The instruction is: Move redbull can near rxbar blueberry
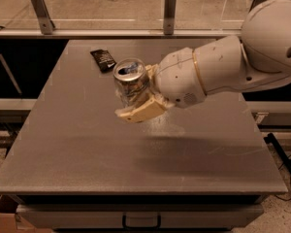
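The redbull can (pixel 130 77) is a slim silver can with a shiny top and pull-tab. It is held off the table, tilted slightly, in my gripper (pixel 132 97), which is shut on it. One beige finger (pixel 141 111) shows below the can; the other is hidden behind it. The rxbar blueberry (pixel 103 60) is a small flat dark wrapper with pale marks, lying on the grey table (pixel 87 149) at the back left. The can hangs just right of and in front of the wrapper, above the table's middle back.
My white arm (pixel 223 72) reaches in from the right over the table. A low rail with metal posts (pixel 169 6) runs along the table's far edge. A drawer handle (pixel 141 221) sits under the front edge.
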You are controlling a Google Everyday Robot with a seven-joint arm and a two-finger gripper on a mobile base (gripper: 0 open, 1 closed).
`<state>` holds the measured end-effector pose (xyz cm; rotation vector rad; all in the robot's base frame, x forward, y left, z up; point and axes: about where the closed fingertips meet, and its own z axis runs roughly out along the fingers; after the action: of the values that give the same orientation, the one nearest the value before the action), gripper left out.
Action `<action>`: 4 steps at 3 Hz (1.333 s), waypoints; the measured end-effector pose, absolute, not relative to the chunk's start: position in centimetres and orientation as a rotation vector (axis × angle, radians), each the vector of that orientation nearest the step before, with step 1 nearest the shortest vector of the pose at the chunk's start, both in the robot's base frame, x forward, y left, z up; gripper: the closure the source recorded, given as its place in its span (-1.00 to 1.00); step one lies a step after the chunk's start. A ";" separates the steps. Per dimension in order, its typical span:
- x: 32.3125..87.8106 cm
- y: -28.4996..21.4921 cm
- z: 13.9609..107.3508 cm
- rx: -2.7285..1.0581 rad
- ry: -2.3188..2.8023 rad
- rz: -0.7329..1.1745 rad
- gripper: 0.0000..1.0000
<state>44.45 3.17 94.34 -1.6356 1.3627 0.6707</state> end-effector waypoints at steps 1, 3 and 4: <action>44.4 3.2 94.3 -1.636 1.363 0.671 1.00; 47.0 0.6 95.6 -1.611 1.359 0.540 1.00; 50.6 -1.0 96.1 -1.598 1.341 0.490 1.00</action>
<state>50.65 -1.05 96.07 -1.5978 1.3412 0.4903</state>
